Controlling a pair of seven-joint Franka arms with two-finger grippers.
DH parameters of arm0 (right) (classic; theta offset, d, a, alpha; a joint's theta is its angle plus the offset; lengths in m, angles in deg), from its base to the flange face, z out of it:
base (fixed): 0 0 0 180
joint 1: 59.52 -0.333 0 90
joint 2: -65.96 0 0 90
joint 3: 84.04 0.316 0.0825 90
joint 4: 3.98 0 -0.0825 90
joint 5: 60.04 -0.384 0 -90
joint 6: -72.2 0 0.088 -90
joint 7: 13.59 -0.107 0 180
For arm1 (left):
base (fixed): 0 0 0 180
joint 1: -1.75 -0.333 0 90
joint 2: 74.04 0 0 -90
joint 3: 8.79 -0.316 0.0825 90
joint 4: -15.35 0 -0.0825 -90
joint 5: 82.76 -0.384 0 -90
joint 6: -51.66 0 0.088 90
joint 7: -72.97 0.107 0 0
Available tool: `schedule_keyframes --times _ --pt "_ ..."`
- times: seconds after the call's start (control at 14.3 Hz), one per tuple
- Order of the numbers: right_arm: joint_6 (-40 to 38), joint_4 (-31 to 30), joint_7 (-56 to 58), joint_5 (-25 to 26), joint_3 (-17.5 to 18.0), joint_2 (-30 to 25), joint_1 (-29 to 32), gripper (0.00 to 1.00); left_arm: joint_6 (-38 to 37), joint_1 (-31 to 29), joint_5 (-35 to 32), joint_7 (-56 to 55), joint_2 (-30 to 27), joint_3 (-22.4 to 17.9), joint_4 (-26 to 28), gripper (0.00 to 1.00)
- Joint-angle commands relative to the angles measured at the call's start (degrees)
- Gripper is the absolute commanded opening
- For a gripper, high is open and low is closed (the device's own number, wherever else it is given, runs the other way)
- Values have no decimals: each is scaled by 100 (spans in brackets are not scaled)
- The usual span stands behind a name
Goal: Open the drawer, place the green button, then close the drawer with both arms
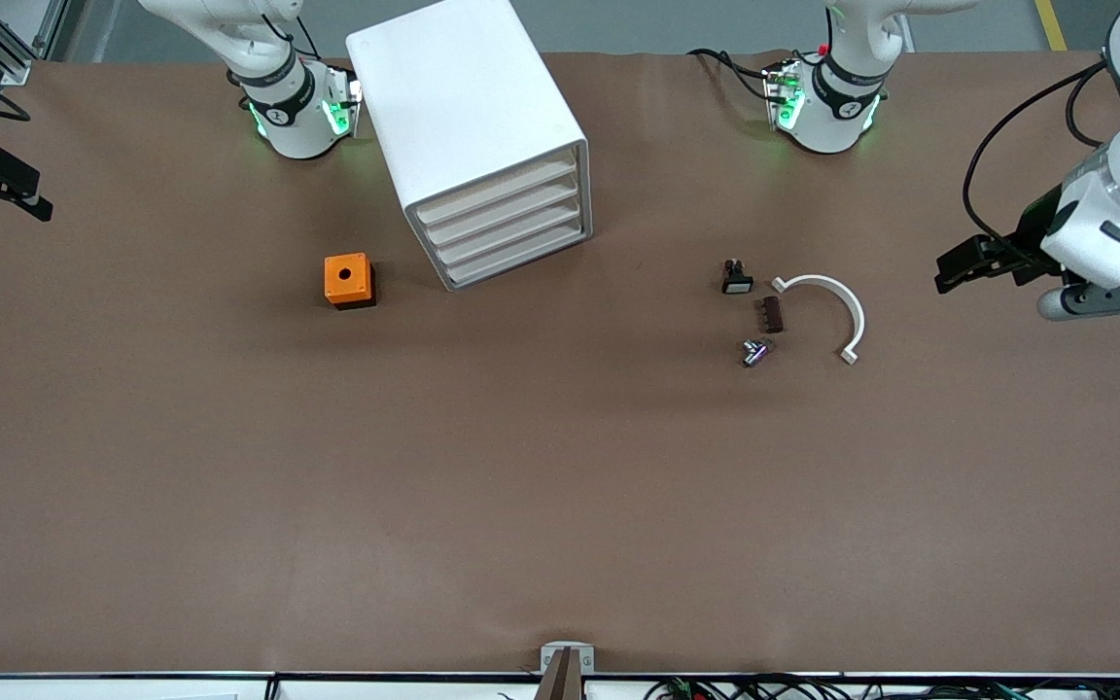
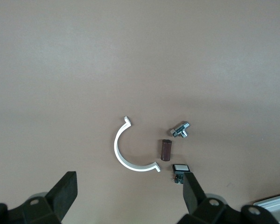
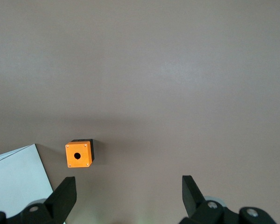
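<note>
Nearest the front camera among the loose parts lay a small silvery T-shaped metal fitting (image 1: 754,352) (image 2: 181,130), on the brown table (image 1: 560,486) toward the left arm's end. Just beside it, a little farther from the camera, sat a short dark-brown block (image 1: 771,314) (image 2: 165,150), and farther again a little black switch with a white face (image 1: 737,279) (image 2: 179,169). A white plastic half-ring clip (image 1: 852,306) (image 2: 119,151) curved beside these three without touching any of them.

Farther from the camera stood the white boxy cabinet (image 1: 468,107) (image 3: 16,177), turned at a slant, its four shallow drawers facing the camera. The third drawer from the top (image 1: 511,236), white with a pale front, was pushed in flush like the other three. An orange cube with a round hole in its top (image 1: 348,280) (image 3: 79,155) rested near the cabinet, toward the right arm's end and apart from it.

Neither arm touched anything. The left gripper (image 1: 949,277) (image 2: 130,196) hung in the air over the left arm's end of the table, its black fingers (image 2: 65,193) spread wide with nothing between them. The right gripper (image 1: 6,185) (image 3: 126,196) hung over the table's edge at the right arm's end, and in its wrist view its fingers (image 3: 63,196) were likewise spread wide and empty, with the orange cube lying on the table ahead of them.
</note>
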State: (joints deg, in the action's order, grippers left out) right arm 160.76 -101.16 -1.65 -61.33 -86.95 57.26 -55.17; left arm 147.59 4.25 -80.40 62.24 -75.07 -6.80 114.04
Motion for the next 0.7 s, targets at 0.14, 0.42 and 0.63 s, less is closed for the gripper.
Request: schedule_keyframes --times 0.14,0.42,0.63 --pt "38 -99 1 6 36 -123 48 100 137 110 -104 71 -405 -155 221 100" --pt "65 -90 0 6 36 -123 48 100 23 31 -113 -8 -616 -155 37 100" --pt "56 -90 -8 6 36 -123 48 100 -126 -74 -113 88 -740 -146 54 100"
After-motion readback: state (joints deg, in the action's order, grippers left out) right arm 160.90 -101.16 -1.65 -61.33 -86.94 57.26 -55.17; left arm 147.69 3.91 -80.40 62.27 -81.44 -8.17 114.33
